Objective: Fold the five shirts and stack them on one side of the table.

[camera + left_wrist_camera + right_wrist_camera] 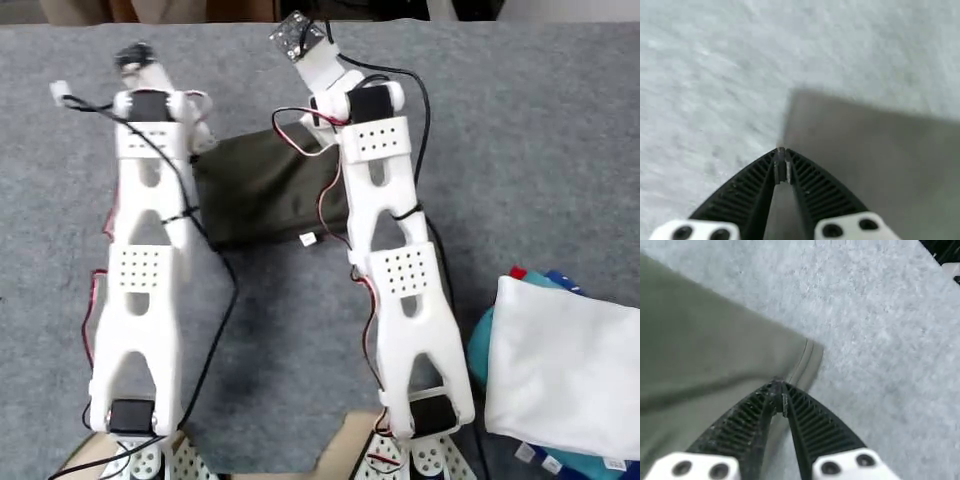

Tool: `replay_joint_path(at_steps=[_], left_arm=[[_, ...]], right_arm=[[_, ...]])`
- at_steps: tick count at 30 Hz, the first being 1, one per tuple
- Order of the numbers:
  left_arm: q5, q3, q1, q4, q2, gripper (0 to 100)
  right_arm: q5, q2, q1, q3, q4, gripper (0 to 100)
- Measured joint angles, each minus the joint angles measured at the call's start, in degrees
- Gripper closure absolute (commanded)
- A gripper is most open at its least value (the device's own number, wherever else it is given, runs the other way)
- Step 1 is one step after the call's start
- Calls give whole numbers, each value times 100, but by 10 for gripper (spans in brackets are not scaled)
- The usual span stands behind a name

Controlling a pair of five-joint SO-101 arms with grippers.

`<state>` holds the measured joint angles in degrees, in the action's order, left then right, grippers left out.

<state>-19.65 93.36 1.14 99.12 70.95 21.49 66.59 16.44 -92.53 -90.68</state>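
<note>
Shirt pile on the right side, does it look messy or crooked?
A little. The white folded shirt on top doesn't cover the pile: a teal shirt bulges out beside it, and a red edge and a blue edge poke out at its far corner. Nothing looks torn or spilled.

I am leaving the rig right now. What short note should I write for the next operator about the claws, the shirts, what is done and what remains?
Left claw: shut and empty, above one edge of the green shirt.
Right claw: shut and empty, above another edge of the same shirt, near a hem.
The green shirt lies on the grey table between the two arms.
Done: a pile on the robot's right side, with the white shirt on top and the teal shirt under it. Red and blue edges peek out, and the count is unclear.
Left: finish folding the green shirt and put it on the pile.
</note>
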Motion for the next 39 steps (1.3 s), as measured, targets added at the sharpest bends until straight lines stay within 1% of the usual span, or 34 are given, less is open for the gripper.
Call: replay_joint_path(at_steps=[2, 5, 8, 11, 23, 29, 32, 35, 39], left_arm=[[0, 0, -123, 0, 35, 981], [0, -53, -132, -62, 396, 981], [-18, 9, -35, -185, 738, 981], [-18, 97, 53, -246, 826, 981], [-26, 105, 53, -255, 826, 981], [-26, 105, 53, -264, 826, 981], [-26, 105, 62, -316, 826, 981], [-26, 105, 70, -325, 826, 981], [-26, 105, 88, -325, 826, 981]], right_arm=[[0, -255, 0, -26, -316, 994], [0, -545, 0, -26, -897, 994], [0, -571, 0, -26, -1055, 994], [-35, -580, -26, 141, -1073, 994], [-273, -580, -70, 1837, -1081, 994], [-290, -580, -343, 2585, -1081, 994], [-290, -571, -536, 2945, -914, 994], [-290, -571, -738, 3015, -747, 994], [-290, -571, -738, 2822, -818, 994]])
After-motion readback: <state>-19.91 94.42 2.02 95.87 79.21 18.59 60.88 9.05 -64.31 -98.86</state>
